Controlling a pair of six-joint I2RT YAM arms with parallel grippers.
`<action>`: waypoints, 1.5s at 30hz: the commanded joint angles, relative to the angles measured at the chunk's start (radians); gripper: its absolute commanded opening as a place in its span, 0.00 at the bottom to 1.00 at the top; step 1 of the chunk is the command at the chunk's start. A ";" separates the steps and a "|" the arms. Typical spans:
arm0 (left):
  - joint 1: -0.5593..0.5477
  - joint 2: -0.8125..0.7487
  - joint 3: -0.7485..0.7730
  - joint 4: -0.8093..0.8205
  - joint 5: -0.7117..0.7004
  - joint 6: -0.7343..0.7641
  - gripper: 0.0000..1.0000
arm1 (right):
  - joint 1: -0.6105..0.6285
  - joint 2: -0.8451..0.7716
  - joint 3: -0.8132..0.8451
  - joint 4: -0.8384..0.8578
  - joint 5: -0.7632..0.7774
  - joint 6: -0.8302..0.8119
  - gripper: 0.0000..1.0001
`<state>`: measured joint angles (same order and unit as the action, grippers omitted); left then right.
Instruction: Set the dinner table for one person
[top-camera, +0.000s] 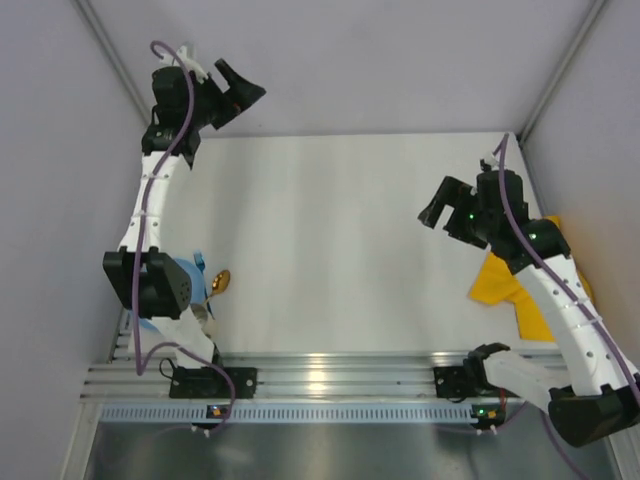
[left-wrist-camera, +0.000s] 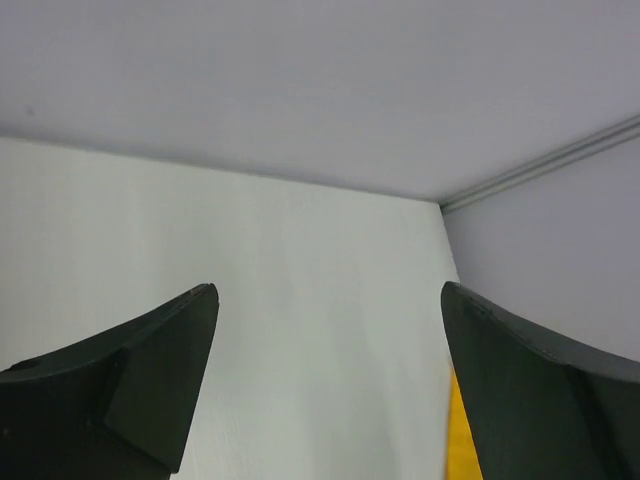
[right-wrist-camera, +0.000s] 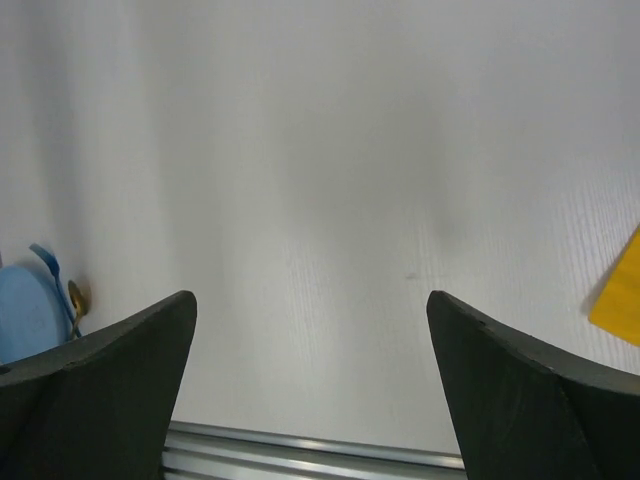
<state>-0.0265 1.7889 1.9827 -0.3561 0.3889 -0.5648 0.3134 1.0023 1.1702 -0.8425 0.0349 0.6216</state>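
Middle of the surface (top-camera: 340, 250) is bare, wide room to pass. Yellow cloth (top-camera: 497, 285) lies flat at the right edge. Blue plate (right-wrist-camera: 25, 310) and gold spoon (top-camera: 221, 282) crowd the near-left corner. Grey walls (top-camera: 380, 60) box in three sides.

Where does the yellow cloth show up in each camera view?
Top external: yellow cloth at the right side, partly hidden.
Left wrist: yellow cloth, a sliver at the bottom right.
Right wrist: yellow cloth, a corner at the right edge.
Shared landmark: the white tabletop.
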 joint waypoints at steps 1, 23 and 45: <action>0.007 -0.049 -0.232 -0.024 0.118 -0.384 0.98 | 0.006 0.051 0.094 0.006 0.045 -0.028 1.00; -0.658 -0.098 -0.343 -0.509 -0.470 -0.018 0.98 | -0.647 0.600 0.105 -0.107 0.116 -0.043 1.00; -0.685 -0.264 -0.555 -0.555 -0.519 -0.092 0.96 | -0.580 0.825 -0.126 0.123 0.063 -0.122 0.03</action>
<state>-0.7116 1.5661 1.4479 -0.8948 -0.1070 -0.6300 -0.3370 1.7443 1.0763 -0.8322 0.1711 0.4885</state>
